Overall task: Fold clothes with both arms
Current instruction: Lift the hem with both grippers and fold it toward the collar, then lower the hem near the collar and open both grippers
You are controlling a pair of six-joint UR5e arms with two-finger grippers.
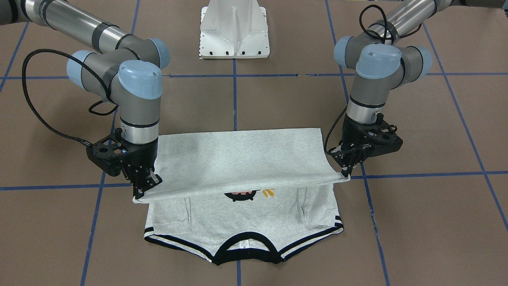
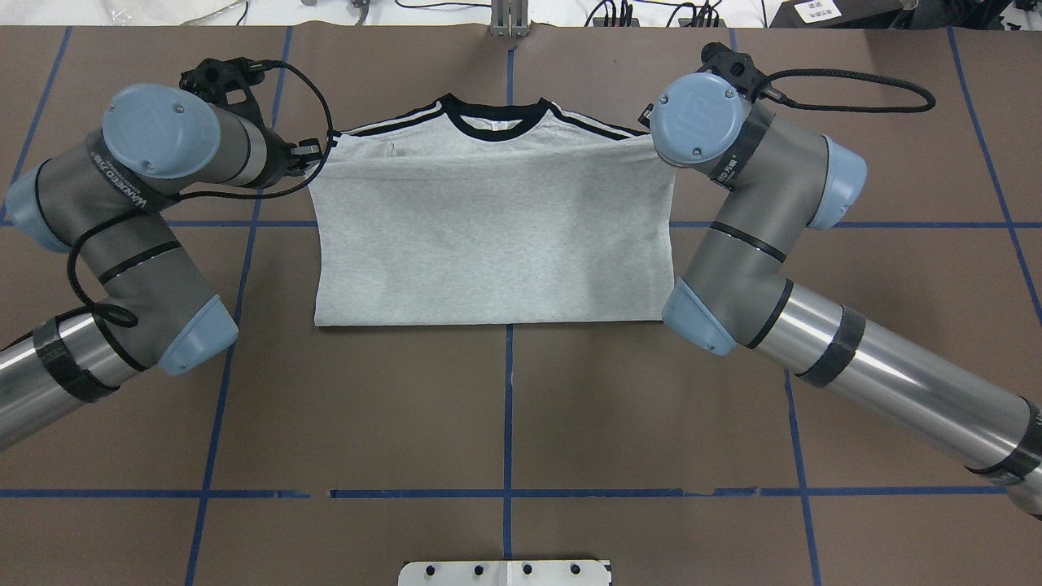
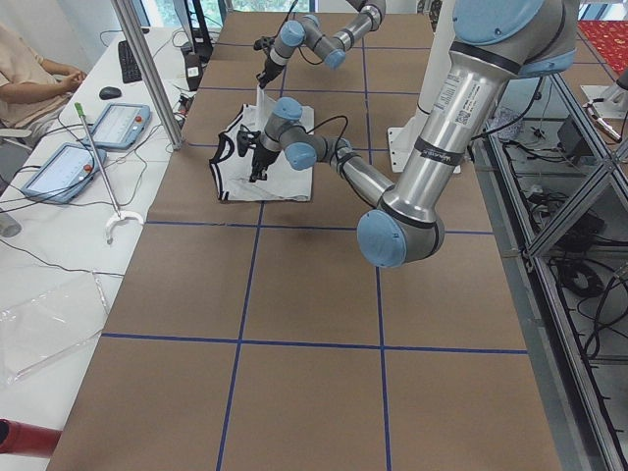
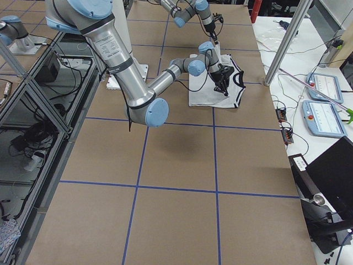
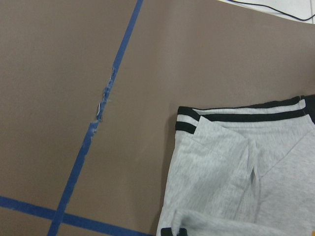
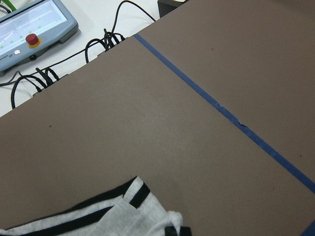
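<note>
While left tool and right tool pinch its hem, T-shirt collar points away from robot.

A grey T-shirt lies near the middle of the bench's far edge, with its black collar towards that edge. Its plain lower half is folded up almost to the striped shoulders. The left arm and right arm meet the fold's two far corners. Their jaws are mostly hidden.
</note>
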